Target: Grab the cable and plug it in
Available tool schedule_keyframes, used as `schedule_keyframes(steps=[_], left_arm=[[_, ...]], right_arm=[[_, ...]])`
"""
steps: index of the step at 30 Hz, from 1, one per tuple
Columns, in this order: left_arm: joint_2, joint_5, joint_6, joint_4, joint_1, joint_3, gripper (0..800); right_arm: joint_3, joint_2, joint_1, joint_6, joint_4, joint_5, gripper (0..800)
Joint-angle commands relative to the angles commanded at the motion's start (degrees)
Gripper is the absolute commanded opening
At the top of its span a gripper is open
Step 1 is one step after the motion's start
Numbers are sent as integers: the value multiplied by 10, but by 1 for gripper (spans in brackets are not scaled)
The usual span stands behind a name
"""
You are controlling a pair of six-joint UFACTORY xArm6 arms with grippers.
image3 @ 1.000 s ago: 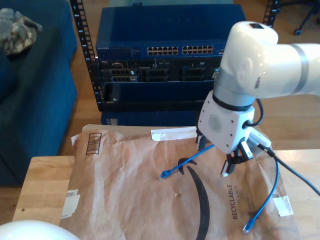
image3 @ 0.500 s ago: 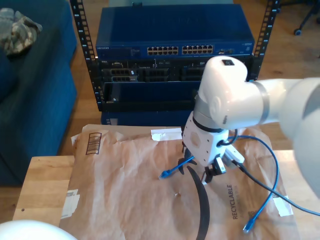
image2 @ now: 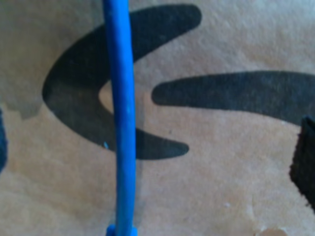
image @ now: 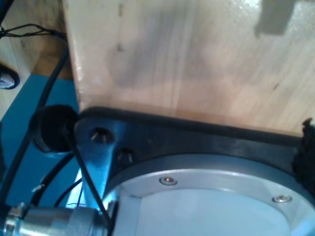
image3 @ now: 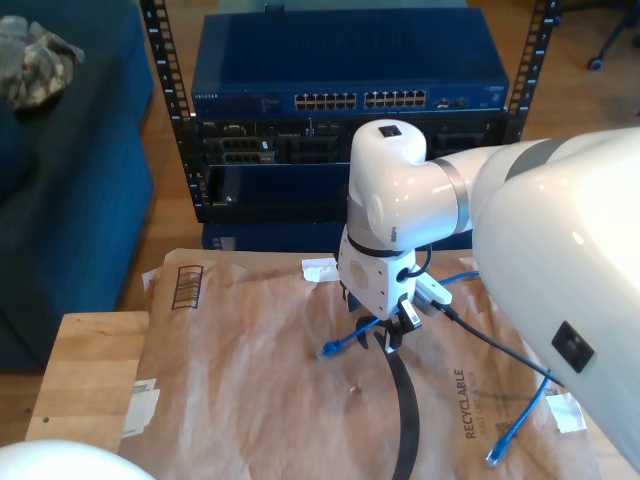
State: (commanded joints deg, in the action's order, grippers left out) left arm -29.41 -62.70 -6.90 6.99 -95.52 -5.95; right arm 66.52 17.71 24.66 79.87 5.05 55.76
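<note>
The cable (image3: 345, 338) is lying on a brown paper mailer (image3: 250, 390) spread across the desk (image3: 85, 375), one blue plug (image3: 327, 351) resting on the paper toward the exterior view's left, the other plug (image3: 494, 457) lying near the exterior view's lower right. In my second wrist view the cable (image2: 122, 118) is running straight across the mailer's black printed arrow (image2: 74, 88). My second gripper (image3: 385, 335) is hovering right over that stretch of cable; I cannot tell whether its jaws are released or clenched, since only a dark fingertip (image2: 304, 157) is showing off to one side of the cable. My first wrist view is looking at bare wooden desk (image: 187, 59) and a grey arm base (image: 197, 196), and my first gripper's jaws cannot be judged there. Behind the desk, a blue network switch (image3: 345, 75) with rows of ports is sitting in a rack (image3: 175, 110).
</note>
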Motion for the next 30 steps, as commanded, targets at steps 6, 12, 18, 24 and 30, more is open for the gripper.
schedule_keyframes(steps=[6,12,18,24,30], left_arm=[[0,-1,0,0,0,0,800],[0,-1,-1,0,0,0,800],[-4,-23,-2,3,0,-20,800],[-3,-195,-10,1,4,-142,800],[9,-288,-93,-22,85,-253,800]], right_arm=[[-1,6,0,1,-2,-2,540],[0,7,-3,12,-1,-9,272],[0,-14,-6,39,-1,-20,26],[3,-84,-6,93,3,29,21],[18,-120,-9,135,4,93,23]])
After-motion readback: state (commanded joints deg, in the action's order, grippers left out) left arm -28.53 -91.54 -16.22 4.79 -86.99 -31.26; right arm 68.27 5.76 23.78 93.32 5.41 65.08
